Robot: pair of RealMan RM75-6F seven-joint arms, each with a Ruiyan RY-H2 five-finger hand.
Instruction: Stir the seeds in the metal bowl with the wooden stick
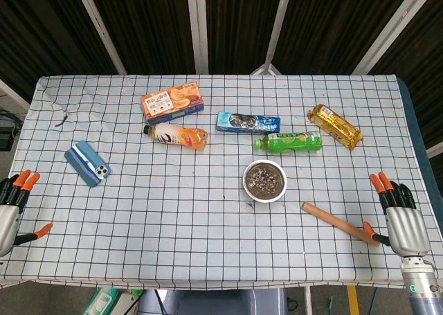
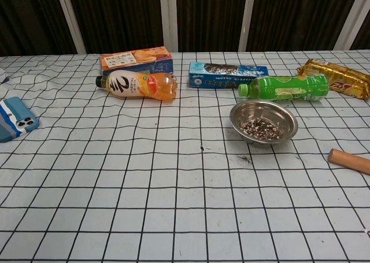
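A small metal bowl (image 1: 264,181) holding dark seeds (image 2: 261,129) stands right of the table's middle; the chest view shows the bowl (image 2: 263,119) too. The wooden stick (image 1: 339,223) lies flat on the cloth to the bowl's right, and its left end (image 2: 348,160) shows at the chest view's right edge. My right hand (image 1: 401,218) hovers open at the table's right front corner, fingers spread, just right of the stick's right end. Open as well, my left hand (image 1: 14,208) sits at the left front edge, far from the bowl. Neither hand shows in the chest view.
Behind the bowl lie a green bottle (image 1: 289,142), a blue snack pack (image 1: 247,122), a gold wrapper (image 1: 335,125), an orange juice bottle (image 1: 176,136) and an orange box (image 1: 172,102). A blue phone (image 1: 87,163) lies at the left. A few spilled seeds (image 2: 245,158) dot the cloth.
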